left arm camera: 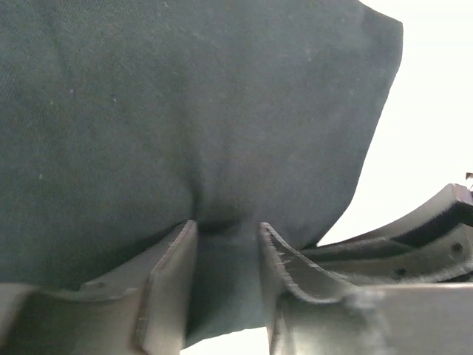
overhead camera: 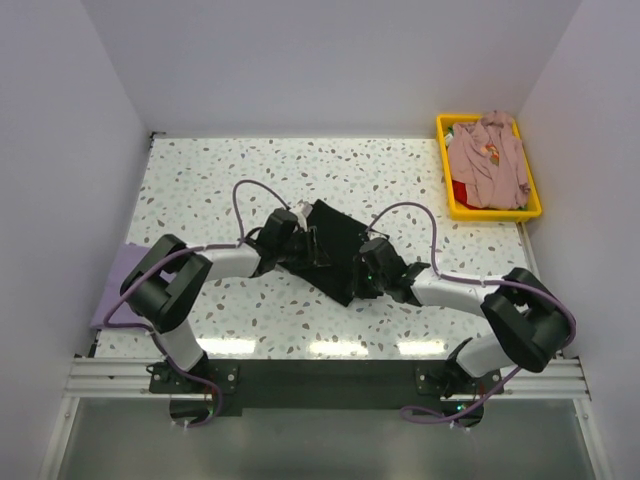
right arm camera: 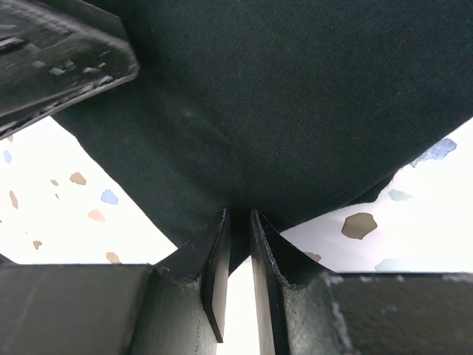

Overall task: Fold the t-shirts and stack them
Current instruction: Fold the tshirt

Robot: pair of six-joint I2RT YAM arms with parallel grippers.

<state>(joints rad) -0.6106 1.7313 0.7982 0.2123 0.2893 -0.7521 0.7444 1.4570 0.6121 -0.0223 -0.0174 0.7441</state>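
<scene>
A black t-shirt [overhead camera: 336, 243] lies folded at the middle of the speckled table, between both arms. My left gripper [overhead camera: 313, 247] is at its left edge and opening around a fold of the black cloth [left arm camera: 185, 111], which fills the gap between its fingers [left arm camera: 174, 259]. My right gripper [overhead camera: 370, 272] is at the shirt's near right edge, its jaws nearly together and pinching the hem of the black cloth [right arm camera: 295, 96] at the tips. A lavender t-shirt [overhead camera: 118, 283] lies flat at the table's left edge. A dusty-pink t-shirt [overhead camera: 487, 160] is heaped in the bin.
A yellow plastic bin [overhead camera: 530, 210] stands at the back right corner, with something red under the pink cloth. White walls close the table on three sides. The other arm's gripper [right arm camera: 59, 59] shows close by in each wrist view.
</scene>
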